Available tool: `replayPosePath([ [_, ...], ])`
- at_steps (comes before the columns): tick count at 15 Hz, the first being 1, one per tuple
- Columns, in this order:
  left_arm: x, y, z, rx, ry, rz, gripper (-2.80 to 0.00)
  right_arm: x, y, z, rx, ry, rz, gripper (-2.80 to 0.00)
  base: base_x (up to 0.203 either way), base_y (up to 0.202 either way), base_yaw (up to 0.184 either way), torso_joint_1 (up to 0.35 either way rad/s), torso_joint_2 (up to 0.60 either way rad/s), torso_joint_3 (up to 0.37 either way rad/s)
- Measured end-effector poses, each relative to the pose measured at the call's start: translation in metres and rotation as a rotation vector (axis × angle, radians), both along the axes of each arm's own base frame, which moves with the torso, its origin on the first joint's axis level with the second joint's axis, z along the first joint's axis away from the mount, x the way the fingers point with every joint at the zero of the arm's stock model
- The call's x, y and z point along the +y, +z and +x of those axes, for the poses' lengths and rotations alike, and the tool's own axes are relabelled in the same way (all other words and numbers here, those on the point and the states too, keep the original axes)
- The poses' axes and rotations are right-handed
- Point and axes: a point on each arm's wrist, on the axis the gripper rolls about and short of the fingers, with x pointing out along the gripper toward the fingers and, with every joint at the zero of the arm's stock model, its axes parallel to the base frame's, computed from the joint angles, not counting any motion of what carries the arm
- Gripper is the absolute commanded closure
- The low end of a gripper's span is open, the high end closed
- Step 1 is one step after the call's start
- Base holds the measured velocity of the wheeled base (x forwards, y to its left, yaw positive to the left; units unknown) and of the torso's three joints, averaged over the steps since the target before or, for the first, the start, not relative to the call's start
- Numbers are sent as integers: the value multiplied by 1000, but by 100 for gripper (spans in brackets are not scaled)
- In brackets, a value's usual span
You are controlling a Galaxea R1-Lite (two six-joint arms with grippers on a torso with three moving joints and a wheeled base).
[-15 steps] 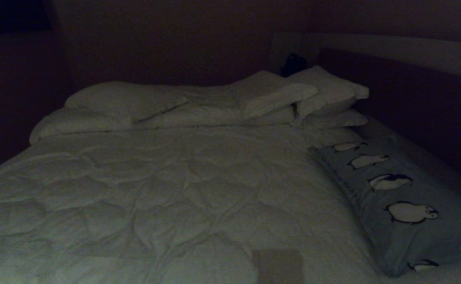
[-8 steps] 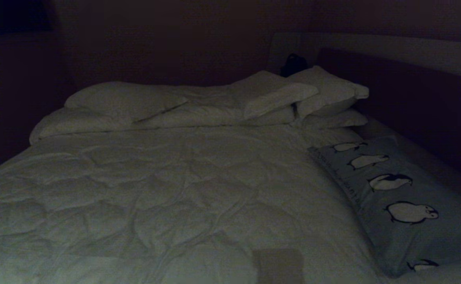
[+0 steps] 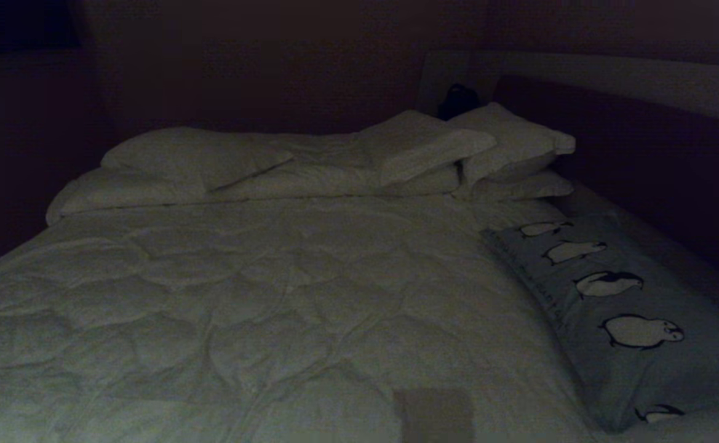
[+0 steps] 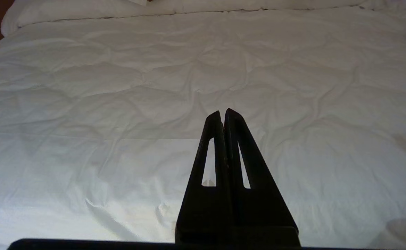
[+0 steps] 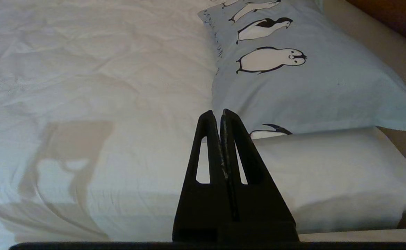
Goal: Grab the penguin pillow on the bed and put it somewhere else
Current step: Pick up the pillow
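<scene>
The penguin pillow [image 3: 630, 301], grey-blue with a row of black-and-white penguins, lies along the right side of the bed [image 3: 261, 295] on the wrinkled white duvet. In the right wrist view the penguin pillow [image 5: 293, 76] is ahead and slightly to one side of my right gripper [image 5: 217, 111], which is shut and empty, short of the pillow's near end. My left gripper [image 4: 222, 111] is shut and empty too, pointing over the bare middle of the white duvet [image 4: 154, 86]. Neither arm shows in the head view.
Plain white pillows [image 3: 408, 151] are piled along the far side of the bed. A dark headboard wall [image 3: 642, 154] runs along the right, close behind the penguin pillow. A folded bulge of duvet [image 5: 328, 173] lies at the pillow's near end. A small dark object [image 3: 457, 98] sits behind the pillows.
</scene>
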Motion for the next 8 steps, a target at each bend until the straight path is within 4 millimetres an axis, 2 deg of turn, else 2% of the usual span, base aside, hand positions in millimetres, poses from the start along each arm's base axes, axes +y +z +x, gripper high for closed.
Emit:
replayPosePath([
  [8, 0, 0, 0, 1, 0, 0, 0, 0, 0, 0, 0, -1, 0, 0, 0, 0, 0, 0, 0, 0],
])
